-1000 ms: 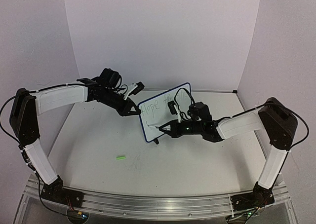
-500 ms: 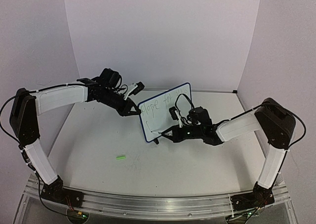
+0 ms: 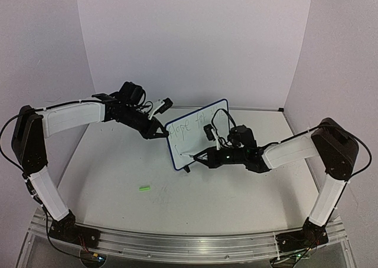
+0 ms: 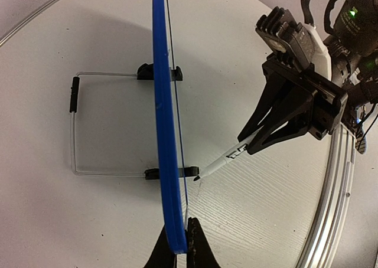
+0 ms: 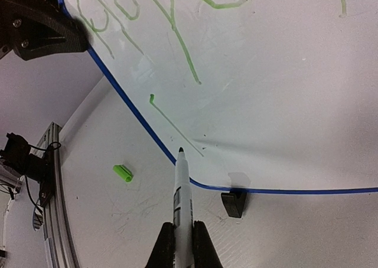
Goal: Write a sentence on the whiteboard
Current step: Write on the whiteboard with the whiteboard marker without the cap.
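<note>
Writing looks partway done: green words fill the top line of the whiteboard (image 3: 198, 132), which stands mid-surface on its wire stand, with one stroke begun below. The left hand (image 3: 160, 132) is clenched on the board's edge. The right hand (image 3: 201, 157), reaching low, grasps a marker (image 5: 180, 191) with its tip by the lower rim.

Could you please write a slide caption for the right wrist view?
Right gripper holds a marker, tip near the whiteboard, by its lower blue rim, below green handwriting.
</note>
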You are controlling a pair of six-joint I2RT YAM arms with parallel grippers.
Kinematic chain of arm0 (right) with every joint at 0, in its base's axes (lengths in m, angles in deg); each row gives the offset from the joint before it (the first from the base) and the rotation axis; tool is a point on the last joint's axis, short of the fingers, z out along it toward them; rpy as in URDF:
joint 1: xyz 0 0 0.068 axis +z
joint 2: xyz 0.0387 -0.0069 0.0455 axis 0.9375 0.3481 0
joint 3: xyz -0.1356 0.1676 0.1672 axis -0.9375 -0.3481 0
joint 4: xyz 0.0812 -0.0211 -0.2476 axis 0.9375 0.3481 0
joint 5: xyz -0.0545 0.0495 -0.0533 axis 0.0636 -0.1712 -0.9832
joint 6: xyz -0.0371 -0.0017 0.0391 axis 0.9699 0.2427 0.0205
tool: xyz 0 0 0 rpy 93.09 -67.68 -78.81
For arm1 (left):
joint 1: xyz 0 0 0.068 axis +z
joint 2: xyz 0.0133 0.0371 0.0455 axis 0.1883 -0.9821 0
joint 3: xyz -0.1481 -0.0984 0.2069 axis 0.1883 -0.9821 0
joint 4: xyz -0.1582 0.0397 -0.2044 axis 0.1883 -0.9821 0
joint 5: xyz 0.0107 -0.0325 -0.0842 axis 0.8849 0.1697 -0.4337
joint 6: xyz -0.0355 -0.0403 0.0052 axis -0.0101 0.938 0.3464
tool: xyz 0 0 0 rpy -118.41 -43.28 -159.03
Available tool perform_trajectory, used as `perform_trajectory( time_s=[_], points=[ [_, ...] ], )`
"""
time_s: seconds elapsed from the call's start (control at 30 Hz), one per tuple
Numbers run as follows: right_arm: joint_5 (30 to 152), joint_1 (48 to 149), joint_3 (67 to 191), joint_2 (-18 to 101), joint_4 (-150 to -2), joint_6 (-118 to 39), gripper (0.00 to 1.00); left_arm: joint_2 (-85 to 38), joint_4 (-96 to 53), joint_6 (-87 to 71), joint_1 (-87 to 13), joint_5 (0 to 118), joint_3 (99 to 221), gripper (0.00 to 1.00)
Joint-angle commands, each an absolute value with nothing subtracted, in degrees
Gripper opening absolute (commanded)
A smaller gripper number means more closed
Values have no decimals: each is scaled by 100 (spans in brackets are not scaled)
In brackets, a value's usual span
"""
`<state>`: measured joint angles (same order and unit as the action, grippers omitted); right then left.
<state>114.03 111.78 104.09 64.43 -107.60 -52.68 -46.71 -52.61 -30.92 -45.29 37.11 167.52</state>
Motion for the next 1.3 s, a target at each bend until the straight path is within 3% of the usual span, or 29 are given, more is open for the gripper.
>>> perform_trajectory(
  time_s=[0.0,0.43,0.93,1.27],
  points=[
    [11424,11164,10711,6550,-10965,-5323,0,-4630,-5661,-3171,-4566,3718,16757,0],
    [11336,11164,10900,6752,-10992,-5399,0,-4648,-5654,-3166,-4568,3711,16757,0],
    [10296,11159,10254,6180,-11161,-5432,0,-4622,-5652,-3177,-4566,3723,16750,0],
    [10879,11155,10457,6525,-11088,-5452,0,-4633,-5651,-3179,-4566,3721,16750,0]
  ],
)
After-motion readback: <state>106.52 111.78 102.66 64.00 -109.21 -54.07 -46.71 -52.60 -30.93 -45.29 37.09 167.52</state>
